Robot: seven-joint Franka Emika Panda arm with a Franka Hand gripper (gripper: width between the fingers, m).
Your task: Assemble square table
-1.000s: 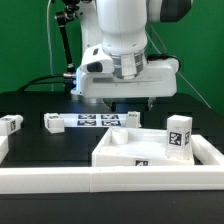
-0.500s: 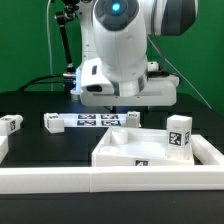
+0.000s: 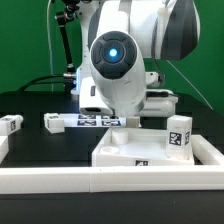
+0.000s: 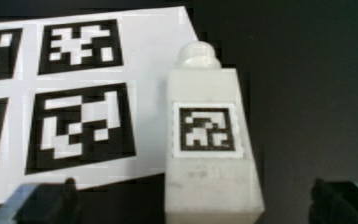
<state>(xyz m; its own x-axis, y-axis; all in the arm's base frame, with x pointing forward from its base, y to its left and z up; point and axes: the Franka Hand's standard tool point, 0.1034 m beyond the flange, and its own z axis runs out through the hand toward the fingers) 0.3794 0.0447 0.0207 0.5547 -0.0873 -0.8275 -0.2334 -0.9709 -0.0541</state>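
Lying on the black table (image 3: 40, 145), before a green wall (image 3: 20, 40), the square table top (image 3: 115, 150) sits just behind the long white border wall (image 3: 100, 182). Open room stays on the exterior view's left. I count four legs (image 3: 53, 122), I think. The gripper (image 4: 190, 205) hangs wide open around one leg (image 4: 206, 130), gripping nothing, beside the marker board (image 4: 69, 90).

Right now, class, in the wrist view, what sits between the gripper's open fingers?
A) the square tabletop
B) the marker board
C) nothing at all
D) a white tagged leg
D: a white tagged leg lies on the black table in the gap of the open gripper, which is not touching it.
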